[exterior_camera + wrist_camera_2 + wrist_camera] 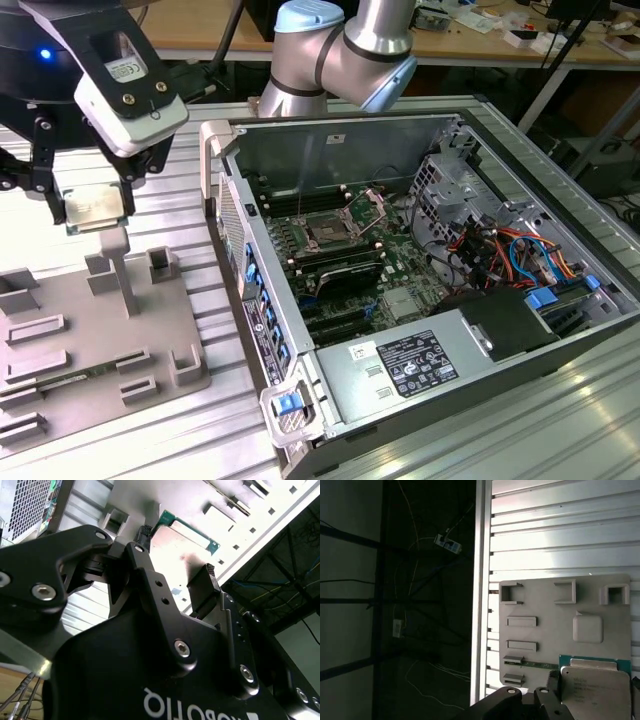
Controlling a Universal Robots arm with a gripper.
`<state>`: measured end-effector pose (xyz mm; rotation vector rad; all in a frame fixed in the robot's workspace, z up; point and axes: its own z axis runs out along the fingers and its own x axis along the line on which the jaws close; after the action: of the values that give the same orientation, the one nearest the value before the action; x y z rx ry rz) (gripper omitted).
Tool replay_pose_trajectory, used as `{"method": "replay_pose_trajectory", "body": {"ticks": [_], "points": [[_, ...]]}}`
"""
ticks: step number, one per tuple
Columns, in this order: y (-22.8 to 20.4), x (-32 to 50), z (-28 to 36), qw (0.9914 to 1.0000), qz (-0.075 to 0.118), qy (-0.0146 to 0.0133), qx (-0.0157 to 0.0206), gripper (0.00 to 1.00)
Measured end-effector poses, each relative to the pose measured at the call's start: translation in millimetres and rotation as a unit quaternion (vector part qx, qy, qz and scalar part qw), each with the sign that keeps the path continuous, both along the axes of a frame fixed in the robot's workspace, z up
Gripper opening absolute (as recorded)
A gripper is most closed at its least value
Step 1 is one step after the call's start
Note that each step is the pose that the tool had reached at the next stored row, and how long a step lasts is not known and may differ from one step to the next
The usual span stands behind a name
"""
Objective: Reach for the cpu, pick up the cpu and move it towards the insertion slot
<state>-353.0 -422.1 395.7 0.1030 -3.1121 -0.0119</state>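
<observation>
A: What lies nearest in the exterior view?

B: At six o'clock, a blue latch [289, 404] on the near corner of an open computer case [340, 130]. At eight o'clock lies a grey tray [95, 340] of holders.

A: What do they contain?

B: In the first wrist view, the tray has a long green memory stick [540, 665] in one holder, and its square stand [588, 628] is bare. The case holds a power supply [415, 360], a green board [425, 285], and orange and blue cables [505, 245] at three o'clock.

A: And the cpu [97, 212]?

B: At ten o'clock, lifted above the tray. The gripper [90, 195] has its jaws clamped on two opposite edges of it.

A: Where is the insertion slot [330, 232]?

B: At the frame's centre, on the board, well apart from the cpu. Its metal frame is hinged up.

A: What might go wrong?

B: As I judge it, an edge grip is slim, so a jolt could tilt or drop the chip. The case wall stands between tray and socket, and a low path could clip it. The raised frame could also snag the chip.
</observation>
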Motion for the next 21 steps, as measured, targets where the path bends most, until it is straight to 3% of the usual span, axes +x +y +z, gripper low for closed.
{"method": "replay_pose_trajectory", "body": {"ticks": [21], "points": [[0.0, 10.1, 0.1, 1.0, 0.0, 0.0, -0.0001, 0.55]]}}
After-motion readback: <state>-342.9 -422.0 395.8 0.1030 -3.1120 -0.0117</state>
